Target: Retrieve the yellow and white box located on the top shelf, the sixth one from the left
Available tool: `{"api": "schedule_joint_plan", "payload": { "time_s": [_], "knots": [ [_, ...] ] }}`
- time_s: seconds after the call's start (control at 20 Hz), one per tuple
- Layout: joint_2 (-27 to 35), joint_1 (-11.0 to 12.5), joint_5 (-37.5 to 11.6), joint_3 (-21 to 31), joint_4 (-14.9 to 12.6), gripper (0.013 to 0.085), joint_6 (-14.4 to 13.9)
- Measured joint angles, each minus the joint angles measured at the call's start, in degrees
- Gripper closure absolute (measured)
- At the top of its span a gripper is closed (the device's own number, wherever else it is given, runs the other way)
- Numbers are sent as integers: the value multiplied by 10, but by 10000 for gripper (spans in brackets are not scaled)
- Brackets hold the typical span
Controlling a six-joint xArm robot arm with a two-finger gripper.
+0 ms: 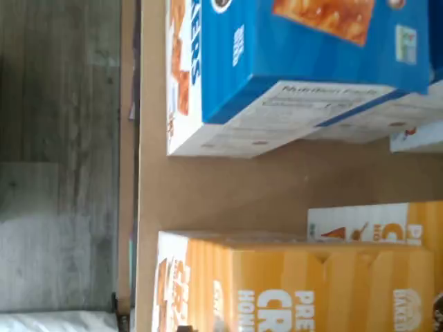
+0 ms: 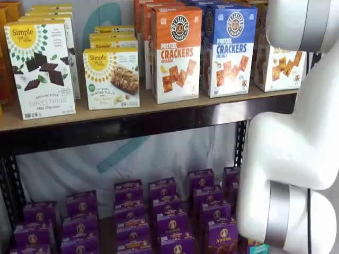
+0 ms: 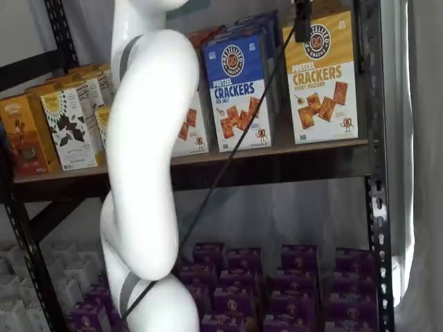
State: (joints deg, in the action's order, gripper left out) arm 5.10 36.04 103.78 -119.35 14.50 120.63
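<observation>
The yellow and white box [image 3: 320,76] stands upright at the right end of the top shelf [image 3: 277,155], and the white arm half hides that box [image 2: 278,66] in a shelf view. My gripper [image 3: 302,21] shows only as a dark finger with a cable, hanging at the view's top edge in front of the box's upper left corner. It is open and holds nothing. The wrist view looks down on the yellow carton's top [image 1: 311,290], with bare shelf board [image 1: 242,194] between it and a blue carton [image 1: 297,55].
A blue-topped Pretzel Crackers carton [image 2: 229,50] stands just left of the yellow one, then an orange-topped one [image 2: 176,53]. A black upright [image 3: 374,138] flanks the box on the right. The white arm [image 3: 149,138] fills the foreground. Small purple boxes [image 2: 159,211] fill the lower level.
</observation>
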Motion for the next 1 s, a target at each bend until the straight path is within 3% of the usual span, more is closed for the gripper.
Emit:
{"api": "schedule_joint_plan", "payload": {
  "time_s": [0.75,0.95,1.0],
  "knots": [
    [65,-38,97,-93,-81,130,-12],
    [67,-39,98,-93,-84,130,-12],
    [71,-37,103,-101,-84,170,-11]
  ]
}}
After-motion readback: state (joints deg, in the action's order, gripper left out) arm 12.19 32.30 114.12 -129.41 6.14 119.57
